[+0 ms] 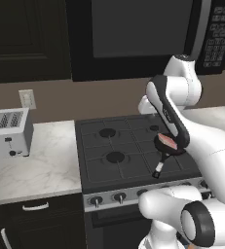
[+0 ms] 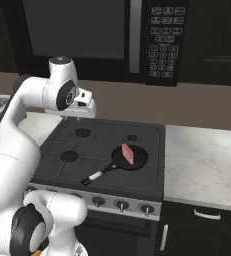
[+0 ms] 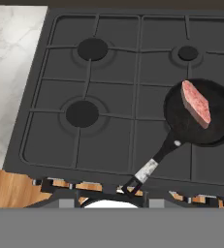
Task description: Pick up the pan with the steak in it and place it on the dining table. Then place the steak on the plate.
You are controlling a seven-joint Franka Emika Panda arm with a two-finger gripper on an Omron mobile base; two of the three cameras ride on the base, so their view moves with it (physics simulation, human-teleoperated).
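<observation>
Looking down from my remote seat, I see the white arm (image 2: 22,120) rise from its base, bend at a high elbow and reach over the front edge of the stove (image 2: 77,170). Its claw (image 2: 85,106) hangs well above the burners; whether it is released or clenched I cannot tell, but it grasps nothing. The pan (image 3: 200,114) sits on the stove's front right burner, handle toward the front edge, the steak (image 3: 196,102) inside it.

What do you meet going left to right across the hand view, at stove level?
Marble counter → front-left burner → pan, its handle pointing down-left, with the steak inside.
</observation>
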